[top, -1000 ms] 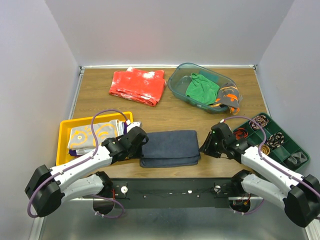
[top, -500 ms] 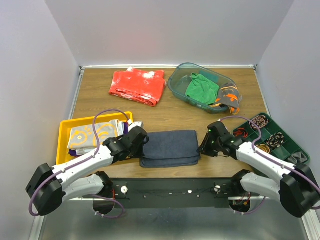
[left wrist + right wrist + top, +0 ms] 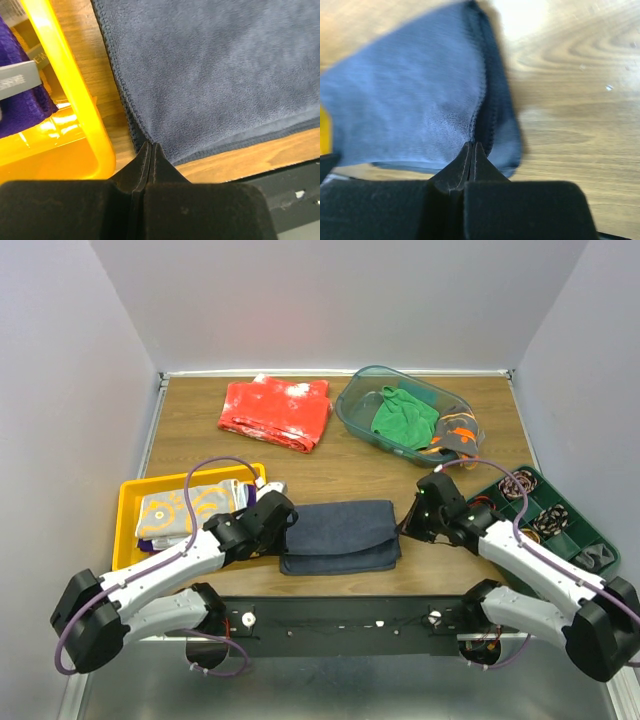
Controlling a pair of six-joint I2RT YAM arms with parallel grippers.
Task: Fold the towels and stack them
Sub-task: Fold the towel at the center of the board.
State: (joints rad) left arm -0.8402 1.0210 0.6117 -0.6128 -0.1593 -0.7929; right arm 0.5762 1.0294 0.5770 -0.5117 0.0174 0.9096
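Since a second ago the right gripper (image 3: pixel 403 532) has slid in toward the navy towel (image 3: pixel 340 535) and snapped its jaws together on the right edge. The left arm hasn't budged.

Top view: the navy towel lies folded on the table (image 3: pixel 350 475) near the front edge, between the two arms. The left gripper (image 3: pixel 284 532) is at its left edge and the right one is at the other end. Just left of it is the yellow tray (image 3: pixel 124 530) with a patterned towel (image 3: pixel 185 508) lying in it. At the back there's a red cloth (image 3: pixel 275 412), and next to it a clear bin (image 3: pixel 352 412) holding a green towel (image 3: pixel 403 415), with a grey towel (image 3: pixel 458 435) hanging over its right rim. A green organizer (image 3: pixel 592 530) sits at the far right.

Left wrist: the fingers are clamped tight, tips meeting right on the navy towel's (image 3: pixel 215 75) hem at its near-left corner, so that's a pinch on the cloth. The tray wall (image 3: pixel 70 100) runs just beside it, with a purple towel (image 3: pixel 20 90) inside.

Right wrist: kinda blurry, but the fingers are squeezed together on the folded edge of the navy towel (image 3: pixel 410 100), with bare wood off to the right.
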